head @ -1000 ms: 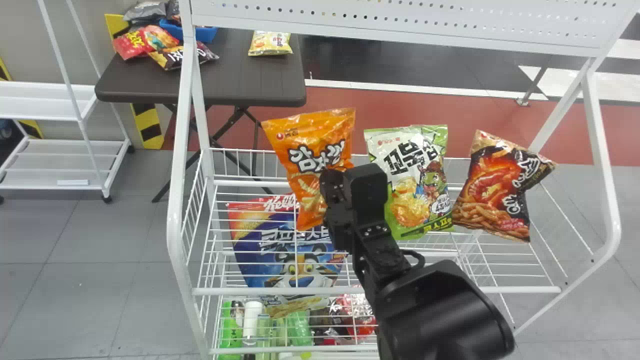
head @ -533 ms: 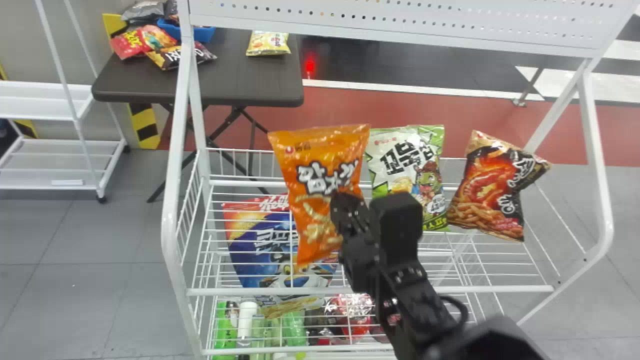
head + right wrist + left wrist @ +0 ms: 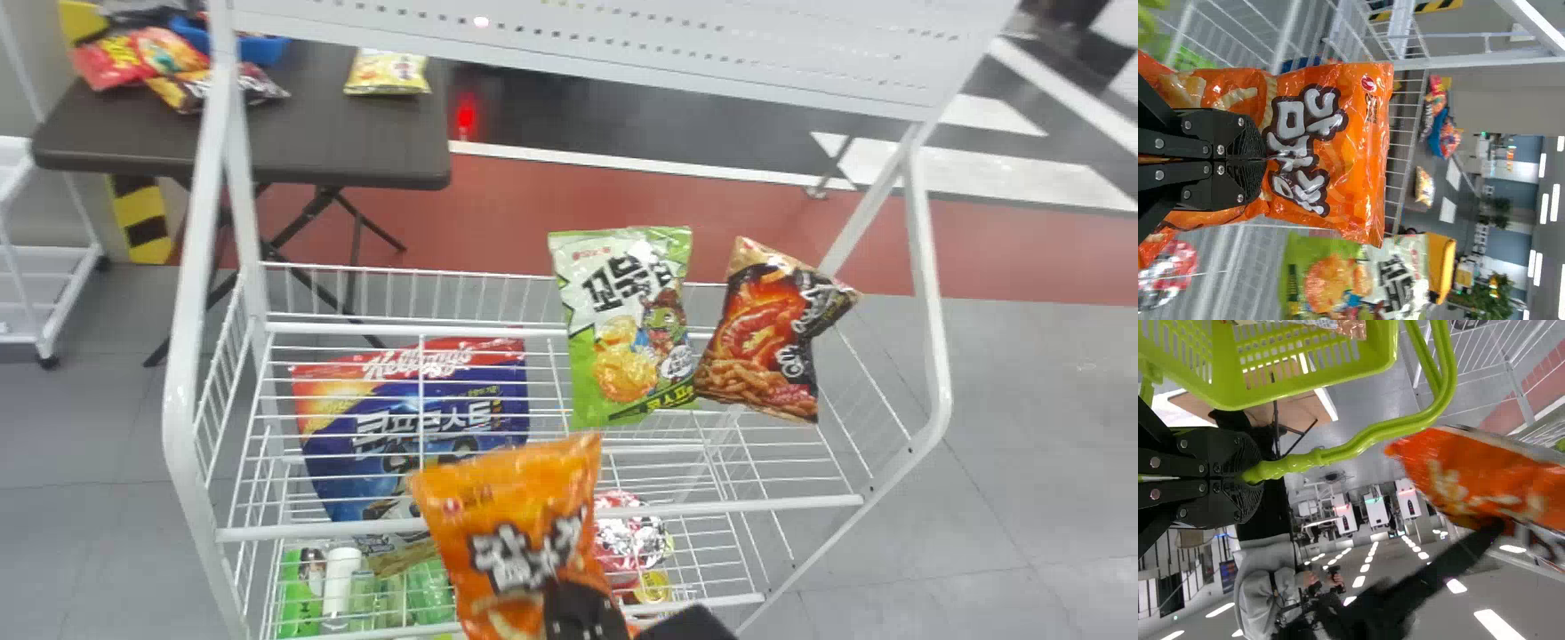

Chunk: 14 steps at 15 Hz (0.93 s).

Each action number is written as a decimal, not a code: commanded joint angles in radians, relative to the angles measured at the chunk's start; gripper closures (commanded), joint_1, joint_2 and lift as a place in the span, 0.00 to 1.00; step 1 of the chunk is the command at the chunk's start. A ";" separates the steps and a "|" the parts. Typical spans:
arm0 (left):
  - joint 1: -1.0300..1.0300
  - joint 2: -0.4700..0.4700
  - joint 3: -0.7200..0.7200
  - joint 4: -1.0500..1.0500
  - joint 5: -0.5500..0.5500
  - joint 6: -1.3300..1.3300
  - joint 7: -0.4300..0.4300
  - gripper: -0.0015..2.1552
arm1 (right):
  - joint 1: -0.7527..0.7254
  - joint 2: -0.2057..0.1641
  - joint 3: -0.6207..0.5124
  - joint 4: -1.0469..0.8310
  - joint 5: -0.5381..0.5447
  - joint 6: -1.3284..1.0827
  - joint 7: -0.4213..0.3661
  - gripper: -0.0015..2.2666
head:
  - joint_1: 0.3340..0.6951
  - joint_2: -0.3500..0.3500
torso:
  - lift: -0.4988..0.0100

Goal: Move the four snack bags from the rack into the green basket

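In the head view my right gripper is low near the bottom edge, holding the orange snack bag in front of the rack. The right wrist view shows my right gripper shut on that orange bag. The green-white bag and the dark shrimp-picture bag stand side by side on the rack's upper level. In the left wrist view my left gripper is shut on the handle of the green basket, a snack bag partly visible inside; the orange bag hangs beside the handle.
The blue cereal bag lies in the rack, with bottles and red packs on the level below. Behind at the left stands a dark table with more snack bags. White rack posts flank the shelf.
The right gripper has carried the orange bag down, away from the rack shelf and toward the bottom edge. The head view has shifted, so the rack appears farther left.
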 commanded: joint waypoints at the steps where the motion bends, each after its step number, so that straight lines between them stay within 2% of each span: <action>1: 0.000 0.000 -0.004 0.001 0.000 -0.002 0.000 0.95 | 0.024 -0.033 0.011 0.051 -0.003 0.050 -0.018 0.93 | 1.00 0.03 | 0.98; 2: 0.003 0.000 -0.003 0.001 0.000 -0.002 0.000 0.95 | 0.024 -0.044 0.023 0.087 -0.009 0.063 -0.018 0.93 | 1.00 0.00 | 0.98; 6: 0.006 0.000 -0.006 0.002 0.000 -0.017 0.010 0.95 | 0.035 -0.098 0.065 0.143 -0.061 0.173 -0.017 0.93 | 1.00 0.00 | 0.98; 11: 0.009 0.000 -0.012 0.007 0.000 -0.029 0.010 0.95 | 0.036 -0.136 0.151 0.192 -0.123 0.198 0.005 0.93 | 1.00 0.00 | 0.98; 14: 0.011 0.000 -0.013 0.005 0.000 -0.035 0.007 0.95 | 0.022 -0.142 0.206 0.193 -0.123 0.170 0.006 0.93 | 1.00 0.00 | 0.98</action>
